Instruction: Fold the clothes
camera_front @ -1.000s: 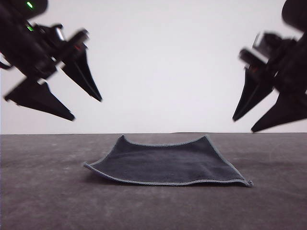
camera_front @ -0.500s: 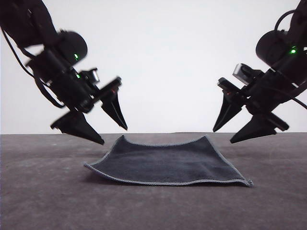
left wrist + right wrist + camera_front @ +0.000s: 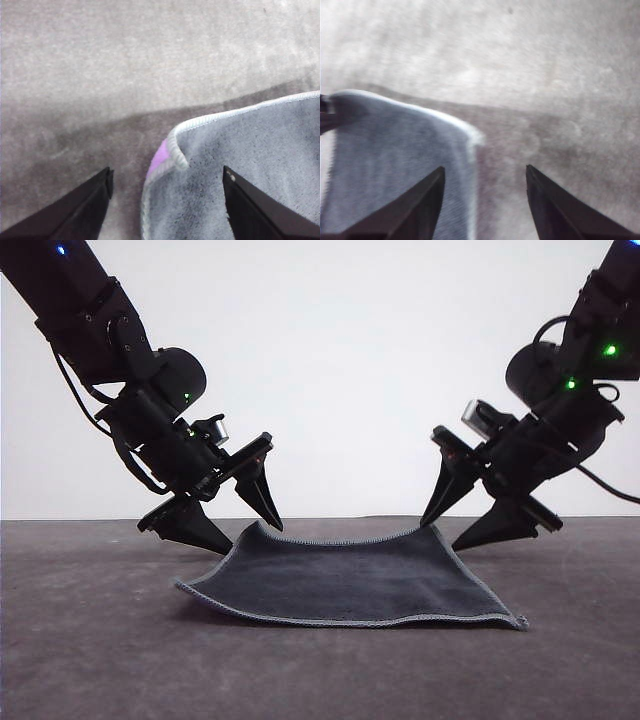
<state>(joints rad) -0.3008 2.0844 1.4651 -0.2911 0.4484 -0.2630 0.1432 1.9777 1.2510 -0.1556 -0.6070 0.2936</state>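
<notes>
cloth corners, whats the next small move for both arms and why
Probably lower both and close on the far corners. The left gripper and right gripper hang open at the cloth, whose far corners curl up; a corner sits between the left jaws in the left wrist view, ungripped.

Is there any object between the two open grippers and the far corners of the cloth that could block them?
Nothing visible blocks them. The left gripper and right gripper hang open just above the cloth, each near one far corner on the bare table.

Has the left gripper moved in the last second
Yes. In the front view the left gripper has come down and inward, from high above the table to just over the far left corner of the cloth, jaws open.
</notes>
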